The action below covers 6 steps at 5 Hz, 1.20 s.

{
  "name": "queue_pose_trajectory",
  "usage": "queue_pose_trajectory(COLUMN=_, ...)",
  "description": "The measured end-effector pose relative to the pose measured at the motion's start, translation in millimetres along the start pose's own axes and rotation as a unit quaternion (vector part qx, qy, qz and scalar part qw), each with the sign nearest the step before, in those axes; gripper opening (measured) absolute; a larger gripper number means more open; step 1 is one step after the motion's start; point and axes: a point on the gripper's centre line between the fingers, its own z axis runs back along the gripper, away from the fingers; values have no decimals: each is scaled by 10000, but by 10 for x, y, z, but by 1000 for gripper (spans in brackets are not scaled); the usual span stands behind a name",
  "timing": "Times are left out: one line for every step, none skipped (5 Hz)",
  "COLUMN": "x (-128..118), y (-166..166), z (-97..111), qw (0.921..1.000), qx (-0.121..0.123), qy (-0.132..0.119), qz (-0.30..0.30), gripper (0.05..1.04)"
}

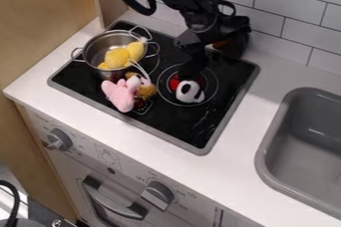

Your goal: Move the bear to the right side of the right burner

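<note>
White rectangular tiles [279, 27], smooth and set in staggered rows, back a pale countertop [269, 79] in our camera view, with a plain wood panel [47, 27] on one side and a grey sink [293, 144] with rounded corners on the other. Let into the counter is a glossy black cooktop [220, 116] with a grey border. On its right burner [207, 79] we find the panda bear [190, 91], its rounded white face broken by black patches, with a bit of red beside it (perhaps its clothing, perhaps the burner's marking; we cannot say).

The black gripper [193, 65] hangs down just behind the bear's head, a position that would suit a grasp from above. Black on black, it gives us no clear outline: we cannot tell whether it is spread, closed or pinching the bear. The move we need looks short, from the ring towards the sink side of the cooktop.

Near the left burner, the shiny metal pot [100, 47] cradles a fuzzy yellow plush toy [116, 57], its deep round wall keeping the soft lumps together. Against the pot's near side lie a pink plush toy [121, 94] and a curly brown one [146, 90], which seem well out of our way.
</note>
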Motion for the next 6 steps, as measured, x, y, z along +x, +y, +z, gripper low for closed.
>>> queue_pose_trajectory(x=-10, y=-15, z=-74, qw=9999, qx=-57, qy=-126, qz=-10, gripper=998)
queue_pose_trajectory(x=-41, y=-23, z=-172, qw=9996, qx=-149, qy=-220, qz=-19, gripper=998)
queue_pose_trajectory(x=-38, y=-31, z=-251, qw=9990, qx=-209, qy=-402, qz=-62, gripper=998)
queue_pose_trajectory(x=14, y=-80, z=-334, qw=9962, qx=-379, qy=-744, qz=-244, gripper=998)
queue_pose_trajectory(x=62, y=-128, z=-417, qw=9928, qx=-530, qy=-1025, qz=-320, gripper=998)
queue_pose_trajectory(x=115, y=-167, z=-502, qw=9884, qx=-635, qy=-1319, qz=-404, gripper=997)
